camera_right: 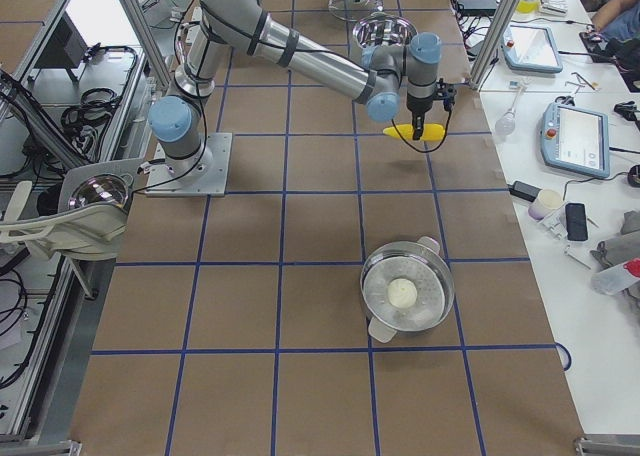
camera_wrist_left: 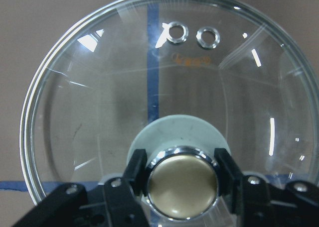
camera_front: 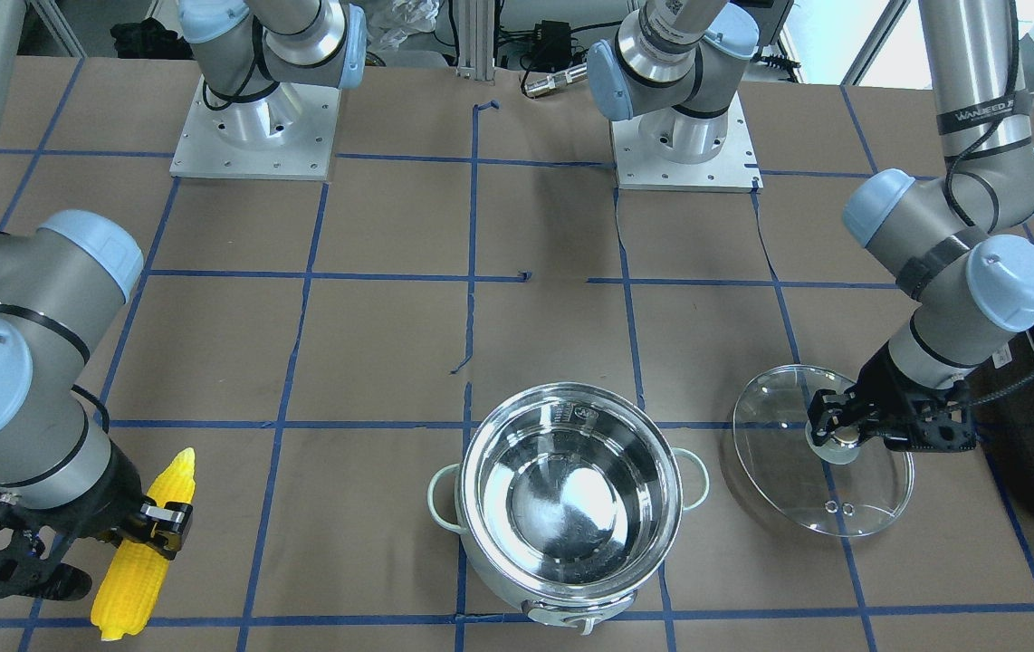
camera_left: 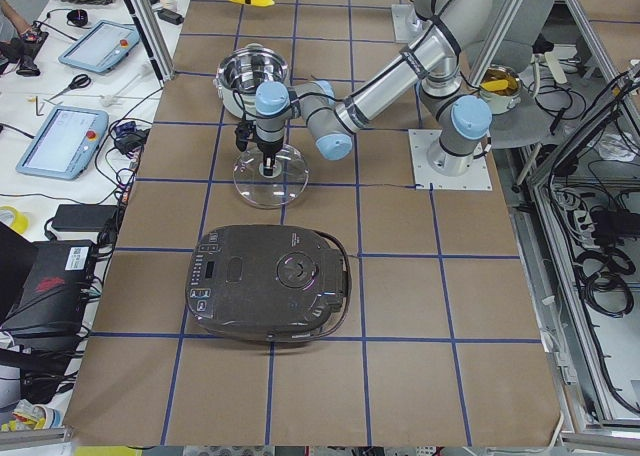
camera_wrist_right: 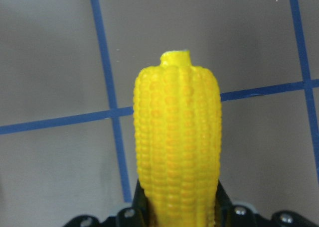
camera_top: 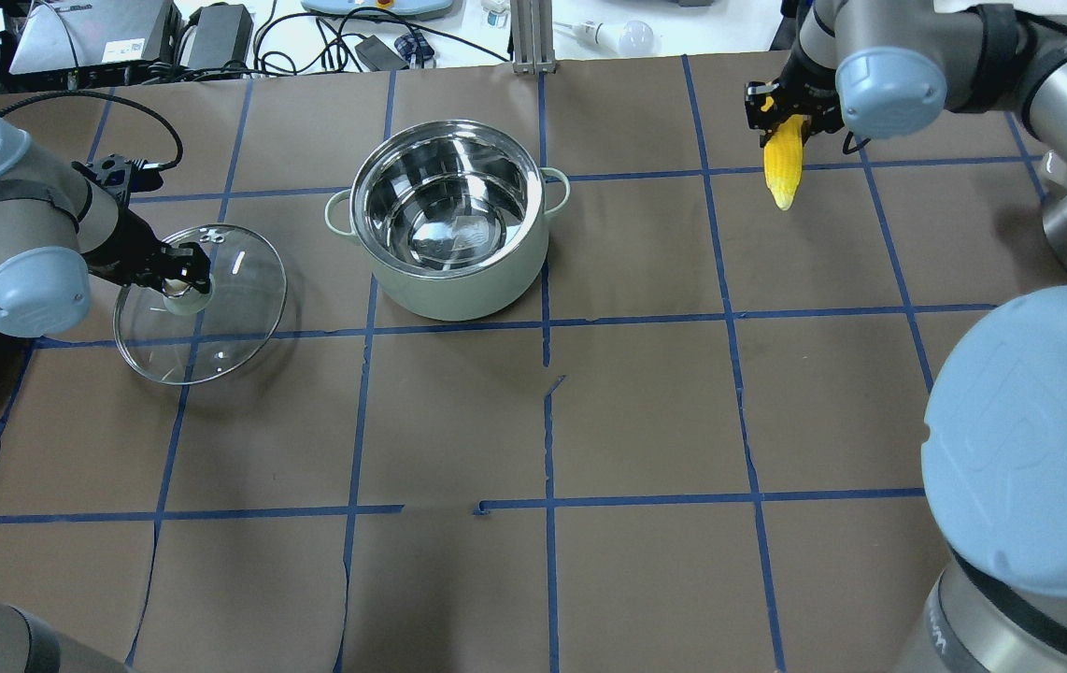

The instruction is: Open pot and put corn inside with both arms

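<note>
Cooker: a black cooker (camera_left: 270,281) sits at the left end of the table (camera_top: 646,402), on the near side of the left arm.
Left gripper: my left gripper (camera_wrist_left: 183,177) is just past the cooker, and its two fingers (camera_wrist_left: 135,170) are pinched on the lid's round metal knob (camera_wrist_left: 183,187), one on each side.
Lid: the glass lid (camera_top: 225,318) is off the pot and sits to the pot's left, with a clear gap between them. It looks slightly tilted. I cannot tell whether its rim touches the table.
Pot: the pot (camera_top: 459,285) stands upright and uncovered near the middle of the table, a little farther out than the lid. I can see its shiny steel inside and a loop handle on each side.
Corn: the corn (camera_top: 782,164) is farthest out, on the right, well apart from the pot. Its pointed tip faces back toward me.
Right gripper: my right gripper (camera_top: 779,120) is clamped across the corn's middle. The cob is clear of the table.
</note>
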